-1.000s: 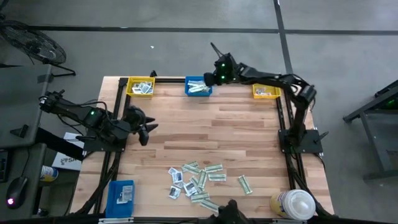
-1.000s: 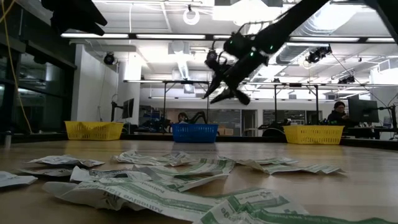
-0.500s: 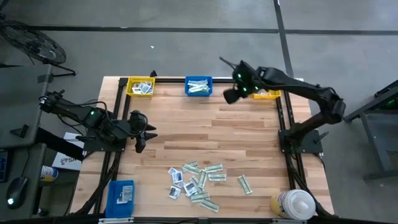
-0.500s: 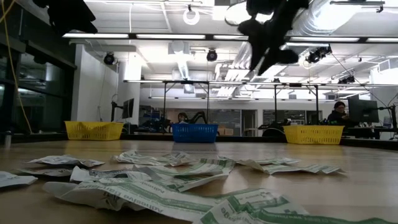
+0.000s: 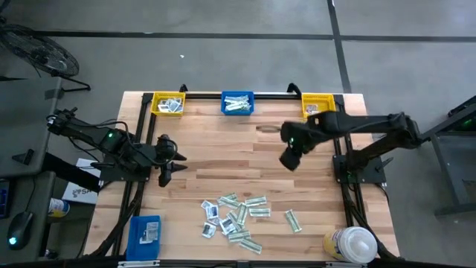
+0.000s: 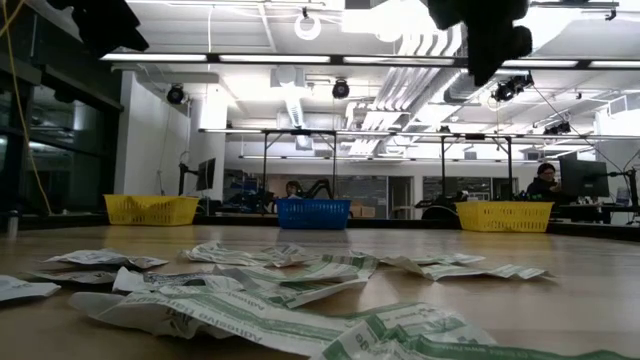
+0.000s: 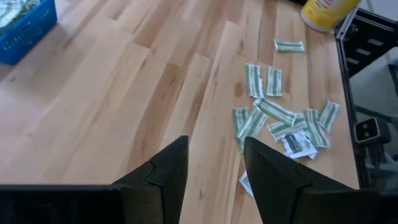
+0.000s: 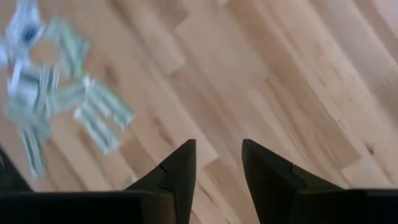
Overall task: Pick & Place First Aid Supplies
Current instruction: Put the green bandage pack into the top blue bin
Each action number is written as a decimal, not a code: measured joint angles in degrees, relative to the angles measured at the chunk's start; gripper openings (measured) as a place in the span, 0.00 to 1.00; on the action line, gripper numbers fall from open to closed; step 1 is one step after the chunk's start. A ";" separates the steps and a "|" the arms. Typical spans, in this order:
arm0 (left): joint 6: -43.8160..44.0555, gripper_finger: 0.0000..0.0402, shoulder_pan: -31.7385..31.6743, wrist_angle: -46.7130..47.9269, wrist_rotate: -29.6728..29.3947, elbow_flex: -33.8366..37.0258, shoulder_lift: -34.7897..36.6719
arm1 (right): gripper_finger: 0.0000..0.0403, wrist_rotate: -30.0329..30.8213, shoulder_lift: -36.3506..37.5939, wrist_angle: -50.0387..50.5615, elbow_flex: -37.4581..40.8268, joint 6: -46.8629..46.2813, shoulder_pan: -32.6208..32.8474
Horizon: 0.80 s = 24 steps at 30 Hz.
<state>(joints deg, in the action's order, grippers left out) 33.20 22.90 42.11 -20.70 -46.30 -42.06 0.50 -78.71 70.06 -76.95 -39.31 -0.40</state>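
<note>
Reach step, by the look of it: right gripper hangs above bare wood between the packet pile and the far yellow bin, fingers parted and empty. Next it must descend onto one packet. Left gripper waits high near the left rail, also parted, empty.

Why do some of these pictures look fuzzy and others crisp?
Right wrist view: the packets are smeared, like motion blur. Low view: the nearest packets are soft, and ceiling lights glare. High view and left wrist view: evenly lit and crisp.
</note>
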 joint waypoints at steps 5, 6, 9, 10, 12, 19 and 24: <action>0.01 0.39 0.00 0.00 0.32 0.00 0.00 | 0.31 0.02 -0.03 -0.92 0.00 12.99 7.75; 0.01 0.39 0.00 0.00 0.30 0.00 0.00 | 0.31 0.00 -0.03 -1.29 0.00 15.54 9.08; 0.66 0.39 0.00 -0.01 0.28 0.00 0.00 | 0.31 -0.30 -0.88 -2.19 -0.02 20.46 12.09; 1.31 0.39 0.00 0.00 0.28 0.00 0.00 | 0.31 -0.72 -1.54 -2.17 -0.02 21.57 12.92; 1.96 0.39 0.00 -0.02 0.23 0.00 0.00 | 0.31 -2.65 -3.30 -2.14 -0.02 23.94 14.19; 3.28 0.39 0.00 -0.04 -1.94 0.00 -0.07 | 0.31 -11.57 -14.53 -4.14 -0.02 33.74 17.95; 4.56 0.39 0.02 -0.02 -1.95 0.00 -0.07 | 0.31 -17.62 -20.91 -4.83 -0.02 39.31 18.94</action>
<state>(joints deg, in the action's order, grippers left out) 37.76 22.92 42.09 -22.65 -46.30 -42.13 -17.13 -99.62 65.24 -76.97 0.00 18.54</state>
